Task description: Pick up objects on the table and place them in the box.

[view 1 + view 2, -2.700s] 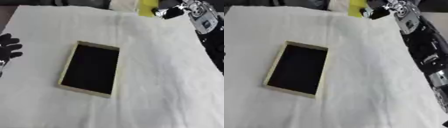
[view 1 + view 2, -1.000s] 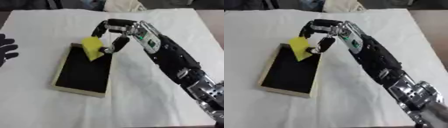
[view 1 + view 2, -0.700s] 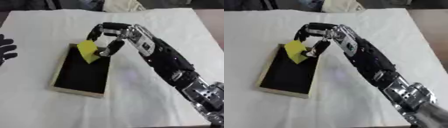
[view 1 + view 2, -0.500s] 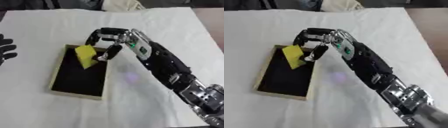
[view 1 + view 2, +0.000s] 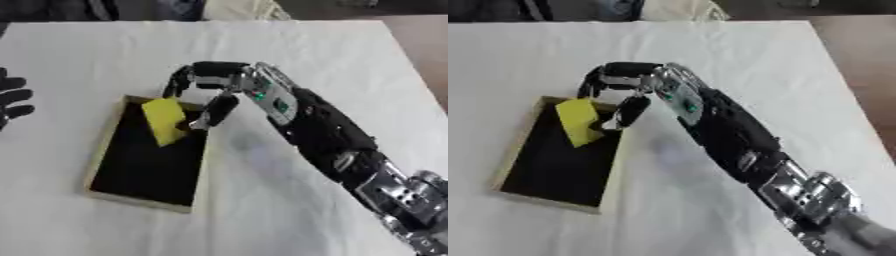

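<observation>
Yellow object [image 5: 164, 120]: a thick, roughly cube-shaped yellow block, tilted, over the upper end of the box; whether its lower edge touches the dark floor cannot be told.
Object and fingers: its top edge sits under the curled fingers [image 5: 178, 83], its right edge against the thumb [image 5: 216, 109], so it lies in the pinch between them.
Right hand [image 5: 213, 84]: curled down over the box's upper right corner, fingers and thumb closed round the yellow object, holding nothing else.
Box [image 5: 101, 147]: a shallow rectangular tray with a pale tan rim and a black inside, lying slightly askew on the cloth; apart from the yellow piece its inside looks bare.
Right arm [image 5: 323, 137]: black with silver joints and a small green light near the wrist, running from the lower right corner up to the box.
Left hand [image 5: 12, 102]: black, at the left edge of the left eye view, well apart from the box, fingers spread and relaxed, holding nothing.
Table cloth [image 5: 737, 60]: white, wrinkled, covering the table around the box.
</observation>
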Controlling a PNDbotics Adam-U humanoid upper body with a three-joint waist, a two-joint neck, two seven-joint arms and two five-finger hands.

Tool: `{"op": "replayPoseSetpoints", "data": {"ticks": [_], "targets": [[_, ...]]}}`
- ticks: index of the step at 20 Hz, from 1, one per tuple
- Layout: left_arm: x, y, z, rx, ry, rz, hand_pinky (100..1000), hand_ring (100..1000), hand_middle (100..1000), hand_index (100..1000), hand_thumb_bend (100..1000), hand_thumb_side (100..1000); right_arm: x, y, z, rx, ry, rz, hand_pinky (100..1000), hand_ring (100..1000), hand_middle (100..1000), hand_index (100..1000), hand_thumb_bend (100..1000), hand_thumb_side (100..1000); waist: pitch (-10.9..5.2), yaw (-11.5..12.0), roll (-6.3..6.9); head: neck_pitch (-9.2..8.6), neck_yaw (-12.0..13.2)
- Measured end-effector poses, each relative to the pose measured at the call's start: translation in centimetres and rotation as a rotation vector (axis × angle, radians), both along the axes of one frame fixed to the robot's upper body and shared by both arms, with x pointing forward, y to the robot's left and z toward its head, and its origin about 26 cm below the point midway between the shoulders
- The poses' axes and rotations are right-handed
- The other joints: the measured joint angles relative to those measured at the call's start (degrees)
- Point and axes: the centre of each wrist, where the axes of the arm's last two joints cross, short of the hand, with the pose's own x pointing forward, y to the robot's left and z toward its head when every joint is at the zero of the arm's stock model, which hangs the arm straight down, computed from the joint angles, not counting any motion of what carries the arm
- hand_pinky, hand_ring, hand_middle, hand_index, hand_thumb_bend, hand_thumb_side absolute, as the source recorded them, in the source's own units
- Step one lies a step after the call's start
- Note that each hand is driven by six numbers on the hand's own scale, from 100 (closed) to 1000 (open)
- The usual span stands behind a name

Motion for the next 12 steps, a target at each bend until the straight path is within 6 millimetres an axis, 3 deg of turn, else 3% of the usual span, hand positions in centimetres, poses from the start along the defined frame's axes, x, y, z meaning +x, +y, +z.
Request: {"op": "replayPoseSetpoints", "data": {"ticks": [4, 12], "targets": [[0.0, 0.0, 0.0, 0.000, 0.000, 0.000, 808, 824, 780, 905, 372, 664, -0.4, 0.6, 0.3, -0.058, -0.022, 0.048, 887, 876, 965, 1000, 553, 622, 0.00, -0.2, -0.02, 0.01, 0.0], [0.0, 0.0, 0.0, 0.000, 0.000, 0.001, 808, 824, 780, 904, 372, 661, -0.9, 0.3, 1.7, -0.094, -0.097, 0.067, 901, 893, 1000, 1000, 616, 653, -0.05, -0.8, -0.02, 0.01, 0.1]]}}
